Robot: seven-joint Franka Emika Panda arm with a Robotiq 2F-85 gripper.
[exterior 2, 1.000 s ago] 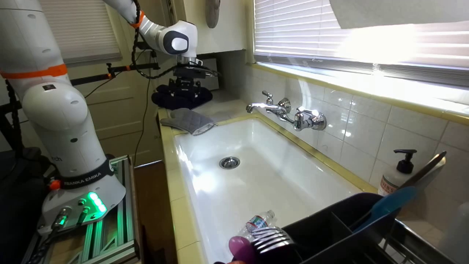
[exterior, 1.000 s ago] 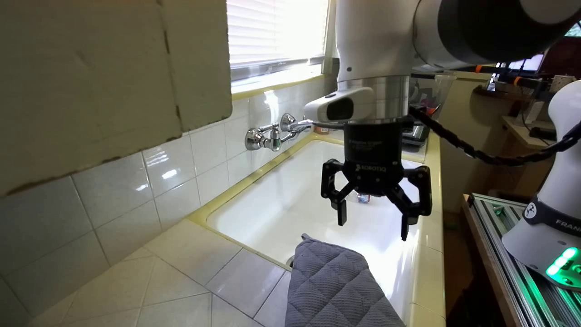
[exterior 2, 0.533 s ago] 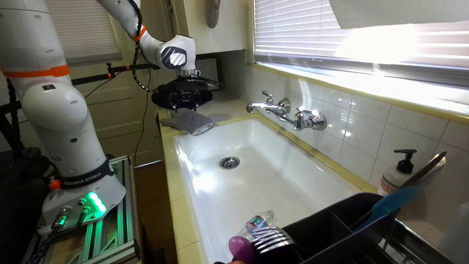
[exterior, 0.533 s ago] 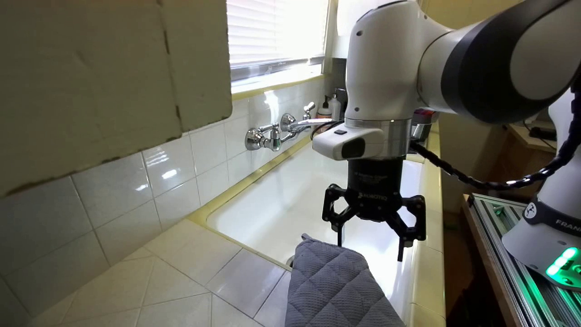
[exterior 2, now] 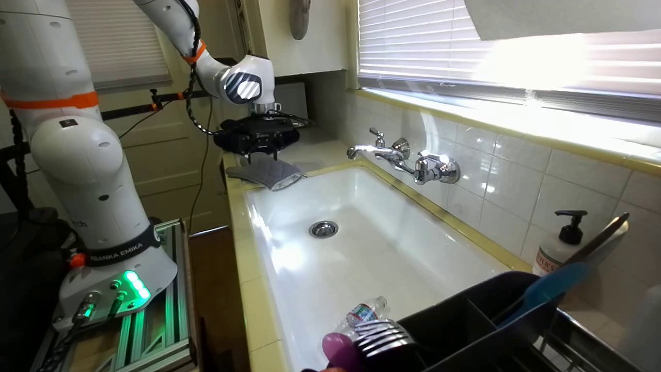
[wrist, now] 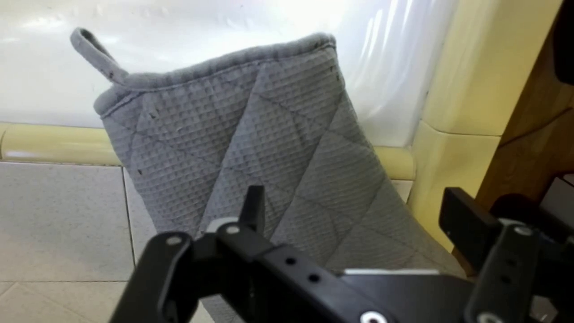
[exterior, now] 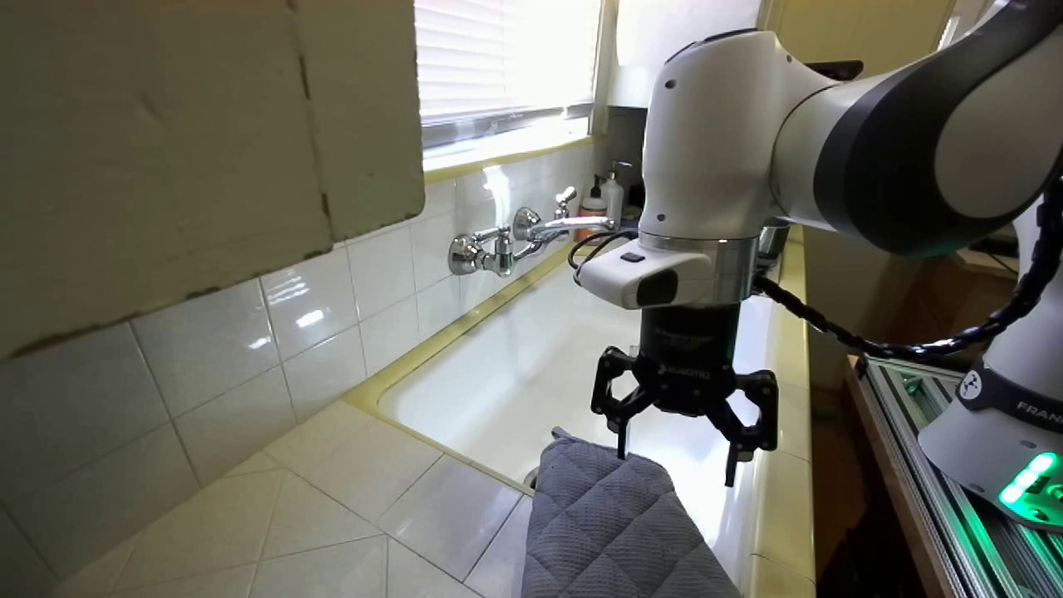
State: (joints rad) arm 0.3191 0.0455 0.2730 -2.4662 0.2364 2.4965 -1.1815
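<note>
A grey quilted oven mitt (exterior: pixel 614 531) lies on the tiled counter, its cuff end reaching over the sink's edge. It also shows in an exterior view (exterior 2: pixel 271 174), and its cuff and hanging loop show in the wrist view (wrist: pixel 264 130). My gripper (exterior: pixel 675 470) points down, open and empty, above the mitt. In the wrist view (wrist: pixel 354 190) the fingers stand wide apart. The left finger (wrist: pixel 254 208) is over the mitt; the right finger (wrist: pixel 468 224) is past the mitt's right edge. I cannot tell whether either fingertip touches the mitt.
The white sink (exterior 2: pixel 413 253) has a yellow rim, and a chrome faucet (exterior 2: pixel 379 151) on the wall. A plastic bottle (exterior 2: pixel 363 312) lies in the sink by a black utensil holder (exterior 2: pixel 465 315). A dark bundle (exterior 2: pixel 223 140) sits behind the gripper. A cabinet (exterior: pixel 208 149) overhangs the counter.
My gripper has come down toward the grey mitt, mostly in the first half second and only a little since. The fingers stay open. The mitt has not moved.
</note>
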